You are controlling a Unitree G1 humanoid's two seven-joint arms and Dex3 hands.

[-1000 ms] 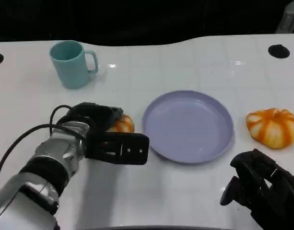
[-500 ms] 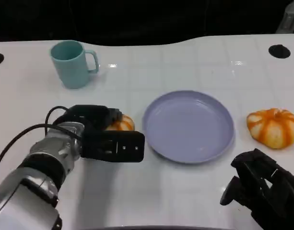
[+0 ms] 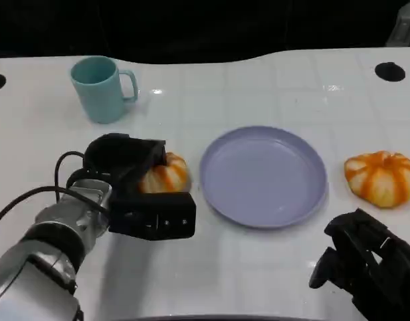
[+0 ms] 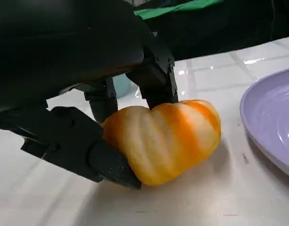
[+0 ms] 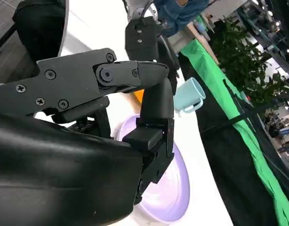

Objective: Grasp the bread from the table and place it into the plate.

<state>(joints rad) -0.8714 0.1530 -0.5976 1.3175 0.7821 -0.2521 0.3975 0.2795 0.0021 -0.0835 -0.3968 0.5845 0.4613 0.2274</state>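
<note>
While the black left hand point(image 3: 134, 184) closes its fingers point(image 4: 151, 77) around the orange-striped round bread roll point(image 4: 161, 139), the roll sits on the glossy white table point(image 3: 258, 267), just beside the lavender round plate point(image 3: 263, 175). The black right hand point(image 3: 365, 264) rests near the table's front edge with fingers curled in, holding nothing. A teal ceramic mug point(image 3: 101, 87) stands behind; a second orange-striped roll point(image 3: 380, 176) lies beyond the plate.

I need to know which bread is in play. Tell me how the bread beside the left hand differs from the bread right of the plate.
The left bread is gripped by the left hand; the right bread lies free, apart from the right hand. The left bread sits close beside the plate; the right bread lies farther off it. Both are round, orange-striped, and on the table.
</note>
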